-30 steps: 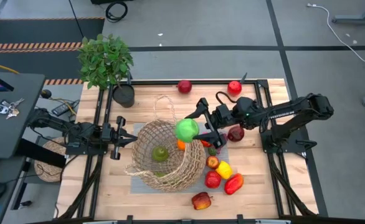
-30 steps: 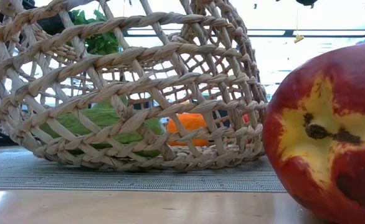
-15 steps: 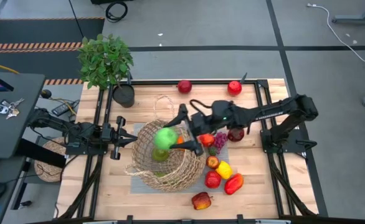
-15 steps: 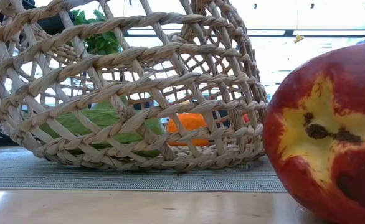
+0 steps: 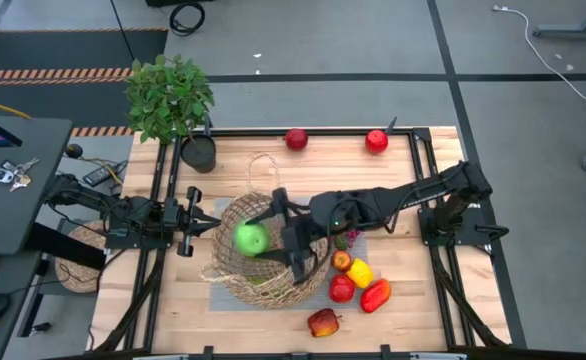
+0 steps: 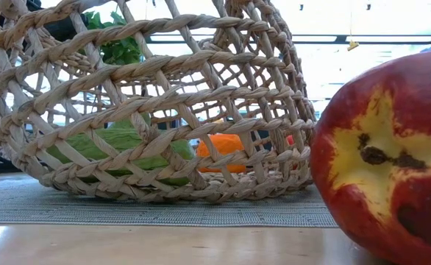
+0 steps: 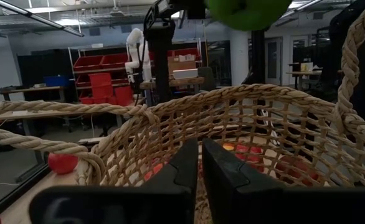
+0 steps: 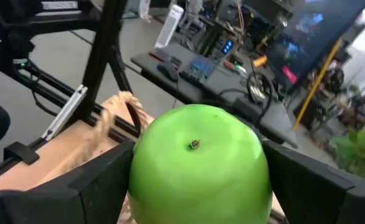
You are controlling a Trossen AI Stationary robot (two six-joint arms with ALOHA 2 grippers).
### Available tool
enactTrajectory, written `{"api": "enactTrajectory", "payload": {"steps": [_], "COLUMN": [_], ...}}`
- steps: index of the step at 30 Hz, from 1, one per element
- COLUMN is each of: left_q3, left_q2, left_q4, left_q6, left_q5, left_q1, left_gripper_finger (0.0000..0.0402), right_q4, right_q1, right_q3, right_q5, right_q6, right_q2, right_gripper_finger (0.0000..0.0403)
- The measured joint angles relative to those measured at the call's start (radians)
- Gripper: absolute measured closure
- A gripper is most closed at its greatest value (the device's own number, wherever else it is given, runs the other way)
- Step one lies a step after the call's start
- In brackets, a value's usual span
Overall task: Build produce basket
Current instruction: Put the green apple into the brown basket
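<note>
The tan wicker basket [image 5: 265, 262] stands on a grey mat [image 5: 216, 292] at mid-table and leans a little in the low view. A green piece [image 6: 120, 151] and an orange piece [image 6: 226, 143] lie in it. My right gripper [image 5: 263, 236] holds a green apple [image 5: 250, 238] above the basket's inside. My left gripper [image 5: 213, 224] is shut at the basket's left rim [image 7: 232, 94]. More produce lies on the table to the right of the basket: red pieces [image 5: 342, 289], a yellow one [image 5: 360, 272] and purple grapes [image 5: 352, 236]. My right gripper pinches the green apple between its two fingers [image 8: 95, 186], one on each side [image 8: 140, 171], with its stem end [image 8: 195, 145] toward the wrist camera. The fingers reach in about level from the table's right. The apple hangs clear above the basket. My left gripper is shut at the basket's left side; whether it touches the weave I cannot tell.
Two red apples [image 5: 296, 139] [image 5: 376, 141] lie near the far edge. A red-yellow fruit [image 5: 323, 322] lies near the front edge, filling the low view's right side. A potted plant [image 5: 170, 95] stands at the far left corner. A flat woven disc [image 5: 78, 255] sits beyond the left edge.
My right gripper has carried the green apple toward the table's left, from over the basket's right rim to over its middle, rolling its wrist on the way. The apple stays clear of the basket. The basket has not moved.
</note>
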Motion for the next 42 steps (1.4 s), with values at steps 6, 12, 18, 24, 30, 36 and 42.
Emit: {"api": "enactTrajectory", "payload": {"steps": [6,12,18,24,30,36,42], "left_q3": [0.000,0.000,0.000,0.000,0.000,0.000,0.000], "left_q2": [0.000,0.000,0.000,0.000,0.000,0.000,0.000], "left_q4": [0.000,0.000,0.000,0.000,0.000,-0.002,0.000], "left_q6": [0.000,0.000,0.000,0.000,0.000,0.000,0.000], "left_q5": [0.000,0.000,0.000,0.000,0.000,0.000,0.000], "left_q1": [0.000,0.000,0.000,0.000,0.000,0.000,0.000], "left_gripper_finger": [0.0365,0.0373,0.0368,0.0368,0.0373,0.0365,0.0372], "right_q4": [-0.025,-0.023,-0.002,0.009,0.023,0.020,0.007], "right_q1": [0.005,-0.039,-0.080,-0.113,-0.114,-0.111,-0.102], "right_q3": [0.000,0.000,0.000,0.000,0.000,0.000,0.019], "right_q5": [0.001,-0.085,-0.204,-0.212,-0.209,-0.208,-0.215], "right_q6": [0.022,0.076,0.166,0.240,0.247,0.268,0.325], "right_q2": [-0.004,-0.002,-0.002,0.007,0.028,0.029,0.076], "right_gripper_finger": [0.0056,0.0056,0.0056,0.0056,0.0056,0.0056,0.0056]}}
